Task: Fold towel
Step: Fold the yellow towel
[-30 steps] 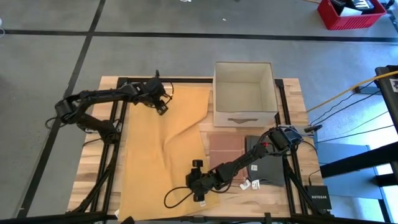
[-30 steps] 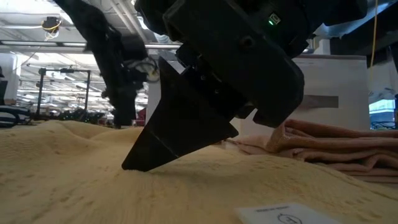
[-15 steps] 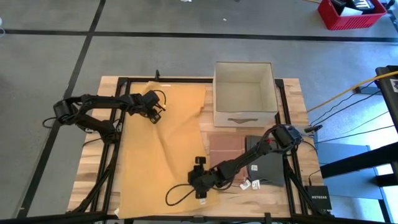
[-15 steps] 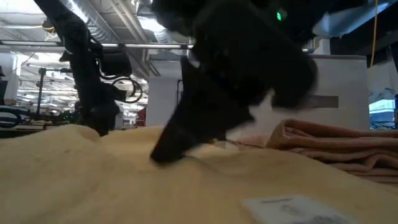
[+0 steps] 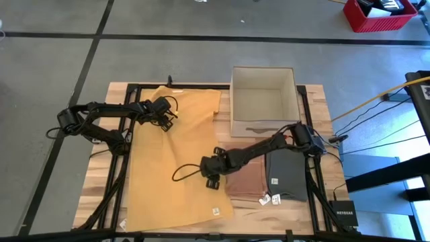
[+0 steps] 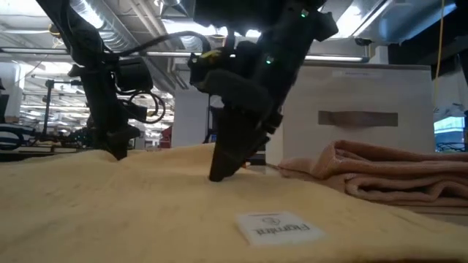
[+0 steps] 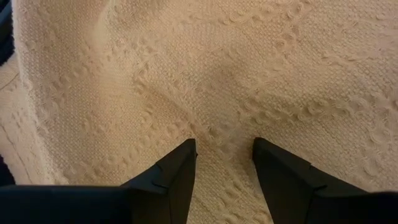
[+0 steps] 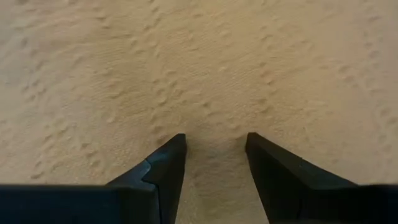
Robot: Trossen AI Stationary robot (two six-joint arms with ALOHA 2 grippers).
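A yellow towel [image 5: 175, 161] lies spread flat over the table's left half, with a white tag [image 6: 281, 228] near its near right corner. My left gripper [image 5: 166, 123] stands open on the towel's far left part. My right gripper [image 5: 211, 176] stands open on the towel close to its right edge, about halfway down the table. In both wrist views only the towel's weave shows between the spread fingers [image 7: 183, 158] [image 8: 171, 152]. My left gripper rests its two spread fingertips on the towel's far left part [image 7: 224, 130], slanting down from above. A low wrinkle of cloth runs into the gap between them; the towel lies on the table. My right gripper sets its spread fingertips on the towel near its right edge [image 8: 214, 121], pointing steeply down. The cloth there lies flat on the table, with nothing pinched.
A white open box [image 5: 263, 101] stands at the far right. A folded pink-brown towel [image 5: 245, 180] lies right beside the yellow towel's right edge, and a folded grey one [image 5: 287, 176] lies farther right. A black frame edges the wooden table [image 5: 316, 107].
My right gripper has gone from the towel's near right corner toward the far edge, turning as it went, and the tag there now shows. My left gripper has come down and toward the near left onto the towel. The towel's middle crease has flattened.
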